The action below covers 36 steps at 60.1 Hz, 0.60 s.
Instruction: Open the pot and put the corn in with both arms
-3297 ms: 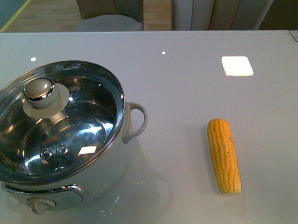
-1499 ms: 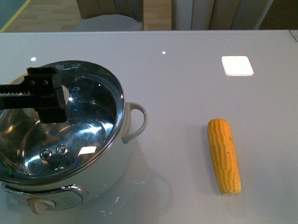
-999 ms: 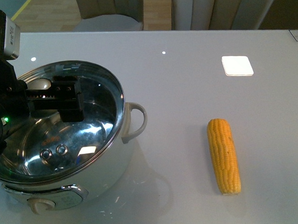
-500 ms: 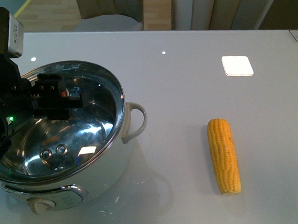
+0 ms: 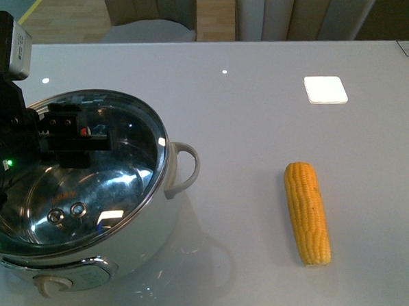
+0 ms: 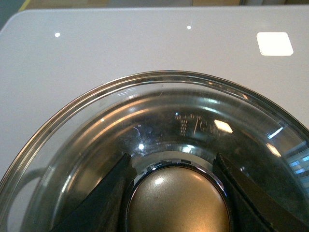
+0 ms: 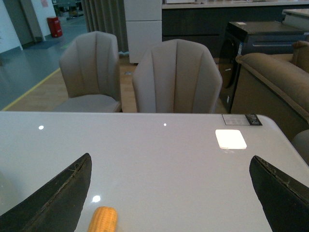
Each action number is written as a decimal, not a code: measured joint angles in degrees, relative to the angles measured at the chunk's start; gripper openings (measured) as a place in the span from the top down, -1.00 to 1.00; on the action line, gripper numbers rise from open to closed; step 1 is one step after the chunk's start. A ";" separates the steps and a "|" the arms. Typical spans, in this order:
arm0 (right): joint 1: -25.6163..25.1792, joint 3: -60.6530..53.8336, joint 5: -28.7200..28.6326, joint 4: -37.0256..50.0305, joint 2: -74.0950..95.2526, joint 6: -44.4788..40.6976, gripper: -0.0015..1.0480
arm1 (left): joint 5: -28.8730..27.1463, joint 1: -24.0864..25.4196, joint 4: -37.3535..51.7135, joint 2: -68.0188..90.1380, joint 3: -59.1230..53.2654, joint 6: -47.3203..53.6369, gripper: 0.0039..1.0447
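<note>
Left gripper [image 6: 171,162] clamped on lid knob [image 6: 177,203]; corn [image 5: 307,213], long axis front-to-back, lies nearer right gripper [image 7: 170,162] (jaws wide apart).

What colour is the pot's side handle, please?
The side handle is white; front view shows it best.

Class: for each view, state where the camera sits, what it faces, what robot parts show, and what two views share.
Front: on the body, facing table, pot, corn; left arm shows.
Left wrist: over the lid; left fingers clamp its knob.
Right wrist: above table, facing chairs; right fingers spread.
Shared: corn, in front and right wrist.
</note>
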 joint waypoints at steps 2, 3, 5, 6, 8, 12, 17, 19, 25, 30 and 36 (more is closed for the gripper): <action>0.00 0.00 0.00 0.00 0.00 0.00 -0.83 | -0.07 0.26 -0.70 -1.09 0.55 -0.02 0.16; 0.00 0.00 0.00 0.00 0.00 0.00 -0.83 | -0.09 0.42 -0.92 -1.49 0.76 0.00 0.16; 0.00 0.00 0.00 0.00 0.00 0.00 -0.83 | -0.07 0.79 -1.73 -2.64 1.46 0.00 0.16; 0.00 0.00 0.00 0.00 0.00 0.00 -0.83 | -0.04 1.09 -2.21 -3.39 1.95 0.00 0.16; 0.00 0.00 0.00 0.00 0.00 0.00 -0.83 | 0.02 1.53 -2.86 -4.57 2.64 0.02 0.16; 0.00 0.00 0.00 0.00 0.00 0.00 -0.83 | 0.61 2.91 -4.04 -7.26 4.02 0.20 0.16; 0.00 0.00 0.00 0.00 0.00 0.00 -0.83 | 1.57 5.18 -4.57 -9.90 4.94 0.70 0.16; 0.00 0.00 0.00 0.00 0.00 0.00 -0.83 | 2.05 6.25 -4.57 -10.69 5.05 0.90 0.16; 0.00 0.00 0.00 0.00 0.00 0.00 -0.83 | 3.52 10.36 -4.42 -12.11 5.03 1.92 0.16; 0.00 0.00 0.00 0.00 0.00 0.00 -0.83 | 4.85 14.69 -3.72 -12.31 4.57 2.82 0.16; 0.00 0.00 0.00 0.00 0.00 0.00 -0.83 | 6.88 22.03 -1.97 -12.00 2.93 4.04 0.16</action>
